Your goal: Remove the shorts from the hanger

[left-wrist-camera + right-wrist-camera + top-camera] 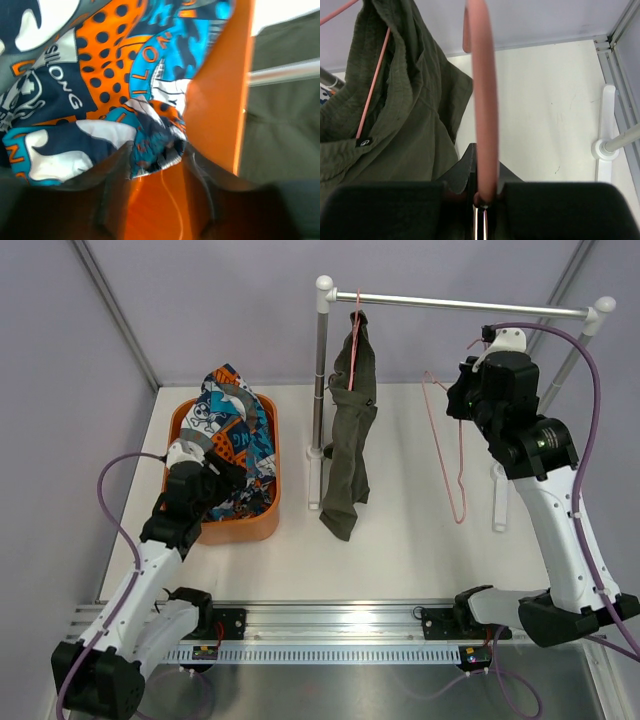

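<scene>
Grey walls box in a white desk (400,530), with a rail (460,306) running along its far edge. By the left edge sits an orange bin (268,525), and the print shorts (235,430) lie heaped in it, already off their hanger. The left pincer (215,478) reaches into the bin's near end. Its jaws stand narrowly apart with a fold of print between the tips, and I cannot tell whether they press it. The right pincer (485,197) is up near the rail's right end, closed on an empty hanger (482,100) that dangles below it.

The olive shorts (350,440) are left to do. They hang from a pink hanger (355,340) at the rail's left end, beside the post, with their long axis straight down towards the desk. They lie to the left of the right pincer, at about its height, and to the far right of the left pincer, well above it. Neither arm is clearly nearer. The right is occupied, so the left looks the likelier one to pull the cloth down.
</scene>
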`<state>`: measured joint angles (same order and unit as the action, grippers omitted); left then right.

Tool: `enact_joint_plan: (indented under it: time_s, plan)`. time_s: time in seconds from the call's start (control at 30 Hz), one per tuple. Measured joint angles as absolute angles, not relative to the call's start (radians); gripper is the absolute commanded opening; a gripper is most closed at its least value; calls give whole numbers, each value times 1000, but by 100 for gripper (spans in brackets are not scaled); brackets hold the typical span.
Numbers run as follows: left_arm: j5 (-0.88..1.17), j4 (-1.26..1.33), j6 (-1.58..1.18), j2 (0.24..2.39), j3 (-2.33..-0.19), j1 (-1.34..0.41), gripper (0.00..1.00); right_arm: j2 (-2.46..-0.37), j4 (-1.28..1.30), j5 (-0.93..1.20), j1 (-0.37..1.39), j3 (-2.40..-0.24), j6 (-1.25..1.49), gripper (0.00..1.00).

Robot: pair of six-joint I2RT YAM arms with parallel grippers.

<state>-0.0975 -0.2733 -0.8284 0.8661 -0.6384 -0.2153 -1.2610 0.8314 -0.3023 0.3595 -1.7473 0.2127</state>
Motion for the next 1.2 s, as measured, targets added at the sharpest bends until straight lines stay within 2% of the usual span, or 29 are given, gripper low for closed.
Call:
enact_joint_plan:
  time_s: [0.07,0.1,0.2,0.37,0.53,0.93,1.2]
  plan:
    - [-83,-291,-819,823,-638,-215,96,-1284,822,-268,319,-1758,212,0]
    - [-77,-305,-807,802,-638,-215,99,-1298,813,-247,302,-1766,212,0]
    - [-32,-370,-756,762,-666,-214,99,-1337,796,-206,274,-1801,209,0]
    - [80,-513,-607,749,-869,-214,99,-1387,739,-157,261,-1851,175,0]
    - [113,-577,-484,627,-983,-214,99,-1418,669,-143,260,-1859,123,0]
    - [108,-763,-294,489,-965,-214,99,-1462,427,-75,253,-1837,10,0]
    - [105,-809,-258,425,-940,-214,99,-1632,443,-59,249,-2024,-4,0]
